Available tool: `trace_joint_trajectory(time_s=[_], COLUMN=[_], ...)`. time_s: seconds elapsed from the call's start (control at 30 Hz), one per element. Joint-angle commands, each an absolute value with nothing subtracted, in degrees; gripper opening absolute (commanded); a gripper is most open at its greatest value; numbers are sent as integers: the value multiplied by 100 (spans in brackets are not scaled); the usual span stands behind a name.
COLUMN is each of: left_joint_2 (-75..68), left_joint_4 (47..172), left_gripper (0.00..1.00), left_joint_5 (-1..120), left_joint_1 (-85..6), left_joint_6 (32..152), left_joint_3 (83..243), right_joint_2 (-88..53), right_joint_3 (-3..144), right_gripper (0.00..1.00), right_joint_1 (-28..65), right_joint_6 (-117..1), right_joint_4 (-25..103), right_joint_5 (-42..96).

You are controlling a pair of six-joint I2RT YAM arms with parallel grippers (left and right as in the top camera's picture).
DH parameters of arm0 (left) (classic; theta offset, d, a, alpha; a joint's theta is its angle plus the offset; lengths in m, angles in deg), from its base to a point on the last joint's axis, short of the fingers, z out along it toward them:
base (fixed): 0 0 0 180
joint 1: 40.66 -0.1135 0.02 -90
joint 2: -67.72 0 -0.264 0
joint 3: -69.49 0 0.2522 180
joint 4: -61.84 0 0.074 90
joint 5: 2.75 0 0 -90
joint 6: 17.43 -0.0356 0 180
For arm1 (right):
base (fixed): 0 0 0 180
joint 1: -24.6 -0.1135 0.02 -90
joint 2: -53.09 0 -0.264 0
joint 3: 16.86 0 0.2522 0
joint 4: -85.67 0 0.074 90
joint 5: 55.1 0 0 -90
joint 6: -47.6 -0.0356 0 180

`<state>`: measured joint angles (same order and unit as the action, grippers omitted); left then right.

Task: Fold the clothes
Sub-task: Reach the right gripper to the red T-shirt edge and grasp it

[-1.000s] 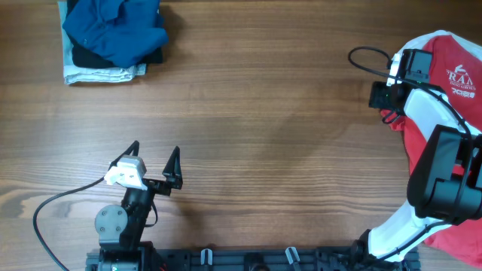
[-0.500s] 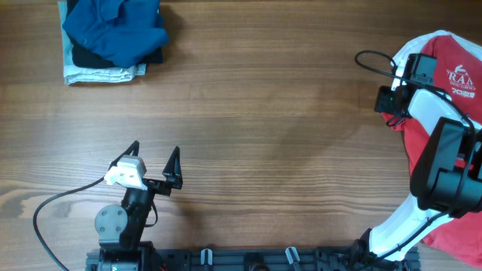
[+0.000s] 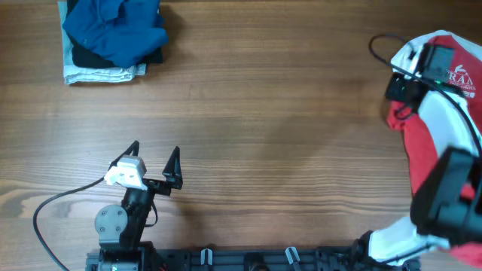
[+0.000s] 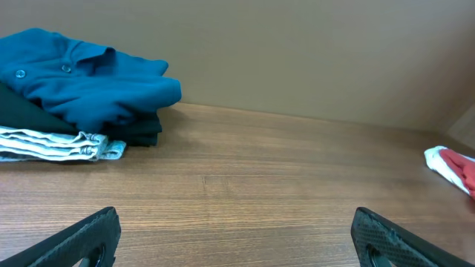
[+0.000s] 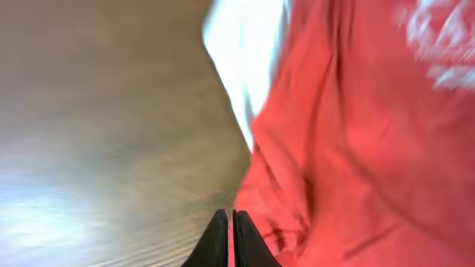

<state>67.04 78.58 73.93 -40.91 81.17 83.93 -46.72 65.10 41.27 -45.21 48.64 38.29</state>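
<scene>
A large red T-shirt (image 3: 461,60) with white lettering lies crumpled at the table's right edge, with a white cloth edge (image 3: 403,53) at its upper left. My right gripper (image 3: 398,94) is over the shirt's left border. In the blurred right wrist view it (image 5: 229,215) is shut, its tips meeting at the hem of the red T-shirt (image 5: 349,133), and a thin strip of red shows between them. My left gripper (image 3: 154,149) rests wide open near the front left, holding nothing. The left wrist view sees it (image 4: 234,213) over bare wood, with the red T-shirt (image 4: 464,169) far right.
A folded pile (image 3: 113,38) sits at the back left corner: a blue collared shirt on dark and light garments. It also shows in the left wrist view as a pile (image 4: 82,81). A black cable (image 3: 53,211) loops by the left arm's base. A rail runs along the front edge.
My right gripper has risen a little at the shirt's edge and shut its jaws there. The left arm has not moved.
</scene>
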Motion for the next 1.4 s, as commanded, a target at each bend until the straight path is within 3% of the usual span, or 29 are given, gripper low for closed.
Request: trace_joint_trajectory(time_s=[0.0,0.1,0.27,0.4,0.43,0.47,0.77,0.97,1.0,1.07,1.1,1.27,1.37], left_joint_2=[6756,6756,6756,6756,6756,6756,6756,6756,6756,6756,6756,6756,6756], left_joint_4=[7874,7876,7874,7874,7874,7874,7874,7874,7876,7874,7874,7874,7874], left_gripper=[100,100,100,100,100,100,100,100,100,100,100,100,100], left_joint_5=[7430,7430,7430,7430,7430,7430,7430,7430,7430,7430,7430,7430,7430], left_joint_1=[-4054,-4054,-4054,-4054,-4054,-4054,-4054,-4054,-4054,-4054,-4054,-4054,-4054], left_joint_6=[8026,8026,8023,8026,8026,8026,8026,8026,8026,8026,8026,8026,8026], left_joint_3=[8356,8356,8356,8356,8356,8356,8356,8356,8356,8356,8356,8356,8356], right_joint_2=[-3706,-3205,-4003,-4785,-5050,-5257,-6092,-6256,-6313,-6431,-6466,-6199,-5603], right_joint_3=[6646,6643,6359,6359,6361,6361,6361,6361,6361,6361,6361,6364,6364], right_gripper=[4,4,38,53,64,69,75,71,63,30,6,4,4], right_joint_1=[4111,3910,3880,3912,3912,3912,4103,4172,4172,4175,4183,4205,4227], right_joint_6=[-5017,-5013,-5037,-5133,-5133,-5140,-5297,-5153,-5157,-5279,-5443,-5614,-5588], right_joint_4=[4822,4475,4092,4145,4193,4259,4510,4645,4659,4659,4659,4685,5021], right_joint_5=[2796,2745,3615,3700,3825,3895,4304,4304,4308,4308,4306,4166,2691])
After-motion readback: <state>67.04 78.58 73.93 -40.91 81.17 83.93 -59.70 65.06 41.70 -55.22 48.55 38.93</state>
